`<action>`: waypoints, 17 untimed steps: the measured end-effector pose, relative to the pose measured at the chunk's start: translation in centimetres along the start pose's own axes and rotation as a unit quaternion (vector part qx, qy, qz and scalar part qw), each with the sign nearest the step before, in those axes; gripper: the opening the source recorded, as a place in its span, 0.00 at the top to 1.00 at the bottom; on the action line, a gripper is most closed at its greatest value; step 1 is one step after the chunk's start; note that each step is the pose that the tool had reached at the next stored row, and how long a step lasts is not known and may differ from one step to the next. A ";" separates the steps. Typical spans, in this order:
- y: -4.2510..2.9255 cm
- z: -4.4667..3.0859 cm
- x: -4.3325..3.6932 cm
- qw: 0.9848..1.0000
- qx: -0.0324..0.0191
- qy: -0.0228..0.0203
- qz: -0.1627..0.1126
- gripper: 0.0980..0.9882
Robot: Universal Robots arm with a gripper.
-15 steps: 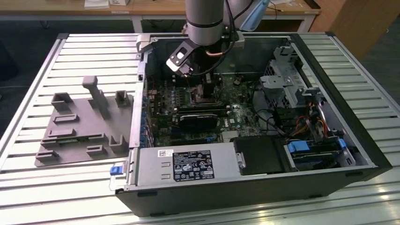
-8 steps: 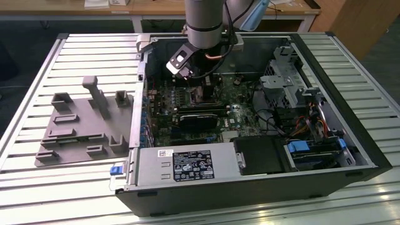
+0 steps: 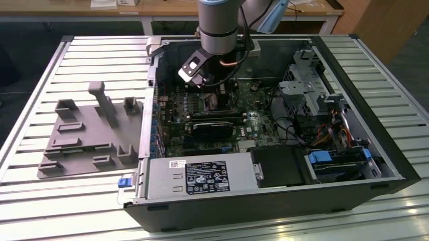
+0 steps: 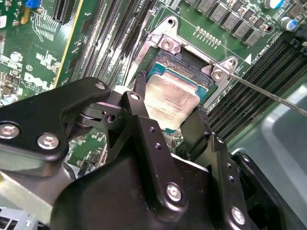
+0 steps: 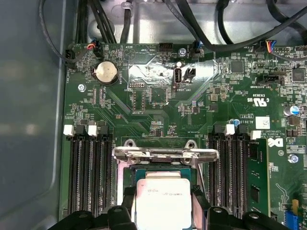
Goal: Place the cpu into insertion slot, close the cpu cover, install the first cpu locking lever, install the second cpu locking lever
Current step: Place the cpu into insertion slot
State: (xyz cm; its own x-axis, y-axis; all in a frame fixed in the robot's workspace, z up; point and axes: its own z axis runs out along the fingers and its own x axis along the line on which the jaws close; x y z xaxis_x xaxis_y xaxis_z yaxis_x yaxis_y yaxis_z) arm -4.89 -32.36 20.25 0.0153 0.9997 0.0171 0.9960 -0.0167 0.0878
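Second wrist view has the claw (image 4: pixel 168 109) clamped by its two fingers on opposite edges of the cpu (image 4: pixel 171 93), held face-up directly over the insertion slot (image 4: pixel 180 64), with the cpu cover (image 5: pixel 165 154) standing open along one edge of the slot.

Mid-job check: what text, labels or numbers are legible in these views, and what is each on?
Nothing here reads reliably.
White lettering on the green circuit board: too small to read.
Print on the white-and-black label of the grey metal power supply box: too small to read.
Faint marks on the pale silver-tan square cpu: illegible.
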 end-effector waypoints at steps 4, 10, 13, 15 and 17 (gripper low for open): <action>-0.05 0.38 0.00 1.000 0.000 0.000 0.000 0.50; -0.09 0.67 -0.02 1.000 0.000 0.000 0.000 0.50; -0.10 0.82 -0.01 1.000 0.000 0.000 0.000 0.50; -0.11 0.94 -0.02 1.000 0.000 0.000 0.000 0.50; -0.12 1.00 -0.02 1.000 0.000 0.000 0.000 0.50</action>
State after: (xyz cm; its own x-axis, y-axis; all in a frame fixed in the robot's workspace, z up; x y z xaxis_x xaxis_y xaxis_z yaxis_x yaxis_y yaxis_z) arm -4.92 -32.36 19.25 0.0161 0.9997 0.0169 0.9960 -0.0175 0.0878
